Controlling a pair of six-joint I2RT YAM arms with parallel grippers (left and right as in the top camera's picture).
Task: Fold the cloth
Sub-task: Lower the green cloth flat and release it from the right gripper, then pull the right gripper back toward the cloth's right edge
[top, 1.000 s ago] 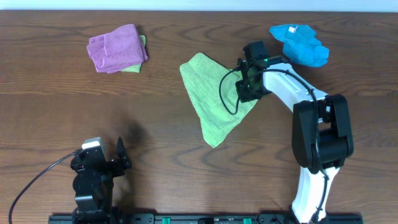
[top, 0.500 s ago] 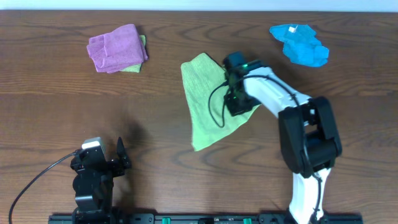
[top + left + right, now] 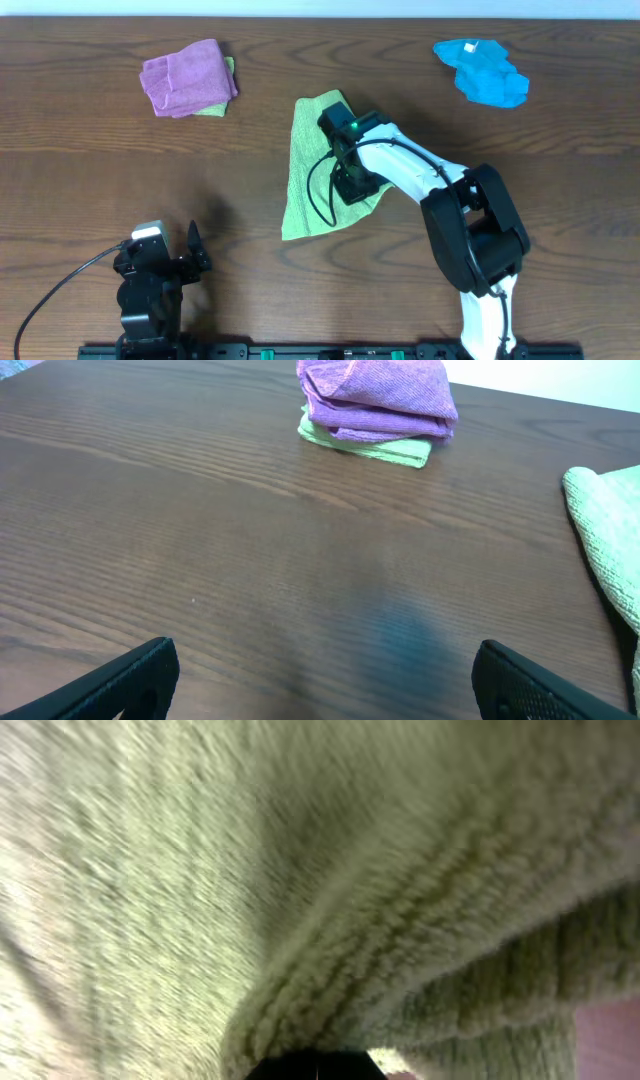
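— Where is the cloth?
— The green cloth (image 3: 303, 165) lies mid-table, long and tapering to a near corner. Its weave is looped terry and its right side is bunched up.
— The right gripper (image 3: 352, 186)?
— It is down on that bunched side. Its camera shows mostly cloth, and the jaws are shut.
— The left gripper (image 3: 325, 670)?
— Jaws wide apart, holding nothing, well above the table (image 3: 90, 180).
— Any writing?
— There is a pale tag on the blue cloth (image 3: 484, 74), too small to read. A purple cloth (image 3: 186, 76) lies on a folded lime cloth (image 3: 372, 450).
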